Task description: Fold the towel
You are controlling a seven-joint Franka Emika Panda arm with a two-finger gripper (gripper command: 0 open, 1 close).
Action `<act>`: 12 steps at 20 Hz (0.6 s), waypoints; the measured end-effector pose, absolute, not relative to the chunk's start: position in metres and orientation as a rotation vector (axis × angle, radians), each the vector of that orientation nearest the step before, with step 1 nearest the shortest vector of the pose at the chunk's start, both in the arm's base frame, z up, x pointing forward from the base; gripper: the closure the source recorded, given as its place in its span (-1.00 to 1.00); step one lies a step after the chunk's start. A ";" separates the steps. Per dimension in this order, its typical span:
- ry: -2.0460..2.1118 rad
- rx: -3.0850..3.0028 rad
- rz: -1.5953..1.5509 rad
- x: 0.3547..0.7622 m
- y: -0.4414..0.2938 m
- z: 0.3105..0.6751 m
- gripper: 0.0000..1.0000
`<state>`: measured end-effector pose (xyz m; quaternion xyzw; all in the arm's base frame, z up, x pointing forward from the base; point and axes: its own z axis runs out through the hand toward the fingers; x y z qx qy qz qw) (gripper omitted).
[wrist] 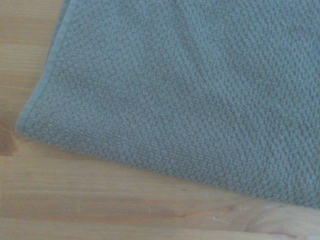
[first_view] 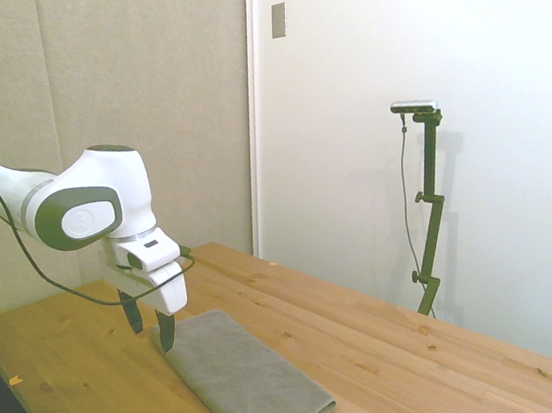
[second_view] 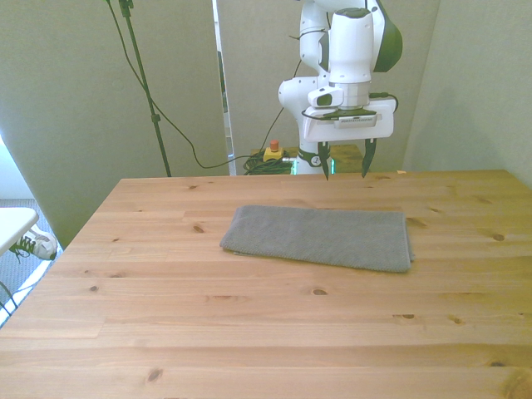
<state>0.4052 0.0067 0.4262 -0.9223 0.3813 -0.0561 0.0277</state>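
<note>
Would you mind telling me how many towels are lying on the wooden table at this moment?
1. The grey towel lies flat on the table, near the middle and nearer the far edge in the front view, just below the open gripper. No others are visible.

One grey towel (second_view: pixel 320 237) lying flat on one wooden table (second_view: pixel 249 332). One white arm with one gripper (second_view: pixel 344 169), two dark fingers spread apart, above the towel's far edge. One red-and-yellow button box (second_view: pixel 273 151) by the arm's base beyond the table. One shoe (second_view: pixel 37 243) beside the table.
</note>
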 end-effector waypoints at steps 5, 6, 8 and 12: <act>1.226 -2.808 -0.234 0.426 0.018 0.442 -1.00; 1.246 -2.809 -0.251 0.437 0.029 0.445 -1.00; 1.308 -2.839 -0.280 0.460 0.057 0.438 -1.00; 1.510 -2.885 -0.265 0.506 0.102 0.411 -1.00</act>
